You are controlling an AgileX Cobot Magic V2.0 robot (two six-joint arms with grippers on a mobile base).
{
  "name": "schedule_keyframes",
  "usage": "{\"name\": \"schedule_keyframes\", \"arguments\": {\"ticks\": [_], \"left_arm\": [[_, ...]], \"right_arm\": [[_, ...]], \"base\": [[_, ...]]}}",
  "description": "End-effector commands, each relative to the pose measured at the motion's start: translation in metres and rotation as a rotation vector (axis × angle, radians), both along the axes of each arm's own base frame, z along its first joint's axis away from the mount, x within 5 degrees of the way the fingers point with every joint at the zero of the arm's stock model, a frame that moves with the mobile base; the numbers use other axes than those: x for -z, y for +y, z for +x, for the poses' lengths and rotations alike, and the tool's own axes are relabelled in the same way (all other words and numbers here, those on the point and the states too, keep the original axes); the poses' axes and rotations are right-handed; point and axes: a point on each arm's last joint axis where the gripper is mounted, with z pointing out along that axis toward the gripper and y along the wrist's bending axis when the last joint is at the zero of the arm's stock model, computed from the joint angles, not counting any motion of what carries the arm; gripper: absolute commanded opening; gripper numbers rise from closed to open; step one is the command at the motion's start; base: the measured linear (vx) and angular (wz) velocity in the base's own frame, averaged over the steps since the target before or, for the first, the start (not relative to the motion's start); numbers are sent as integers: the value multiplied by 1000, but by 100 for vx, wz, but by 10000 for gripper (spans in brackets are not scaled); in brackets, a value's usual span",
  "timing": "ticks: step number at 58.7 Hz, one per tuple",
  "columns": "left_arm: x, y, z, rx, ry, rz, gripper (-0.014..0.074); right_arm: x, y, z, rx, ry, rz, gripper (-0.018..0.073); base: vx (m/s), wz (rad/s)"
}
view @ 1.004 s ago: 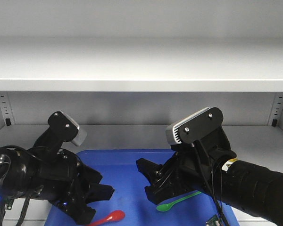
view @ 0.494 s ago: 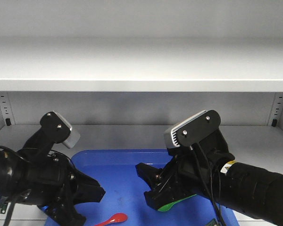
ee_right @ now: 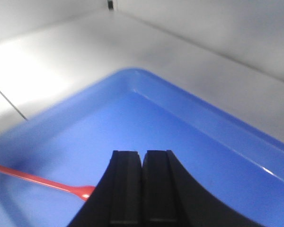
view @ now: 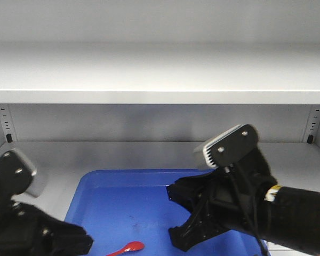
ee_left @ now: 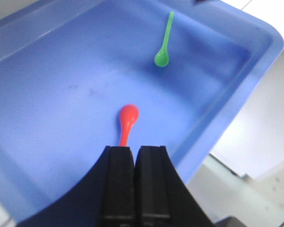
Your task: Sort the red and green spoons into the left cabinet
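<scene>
Red spoon [ee_left: 128, 120] and green spoon [ee_left: 164, 41] lie apart in glossy blue tray [ee_left: 255, 71]; both jaws closed, seemingly empty.

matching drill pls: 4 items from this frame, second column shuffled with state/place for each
Items:
1. red spoon
2. green spoon
3. left gripper
4. blue tray

States/places:
A. fingers closed together, nothing between them
B. lies on the tray floor just ahead of the left gripper
C. sits on the grey cabinet shelf, holds both spoons
D. lies farther off, toward the tray's far rim in the left wrist view

Pairs: 1-B, 2-D, 3-A, 4-C
</scene>
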Motion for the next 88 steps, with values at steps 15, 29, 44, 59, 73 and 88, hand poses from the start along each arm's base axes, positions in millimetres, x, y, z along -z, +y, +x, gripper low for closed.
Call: {"name": "schedule_keyframes", "arguments": {"ticks": [15, 29, 44, 59, 73, 88], "left_arm": [[-15, 26, -47, -127, -152, -188, -1], [-10, 38, -68, -141, -203, -214, 0], [-7, 37, -76, -90, -160, -199, 0], [-4, 36, -79, -63, -133, -186, 0], [-5, 36, -79, -65, -136, -187, 0], [-29, 64, -79, -271, -442, -208, 0]], "right_arm": [[-11, -34, -37, 100, -86, 134, -4], [6, -53, -58, 138, -106, 150, -4], [8, -54, -61, 132, -96, 151, -4], [8, -54, -61, 133, -96, 151, -4], [8, -54, -61, 133, -96, 151, -4], [8, -54, -61, 132, -95, 150, -4]], "base": [[0, 0], [0, 0], [0, 0], [0, 0], [0, 0], [0, 0]]}}
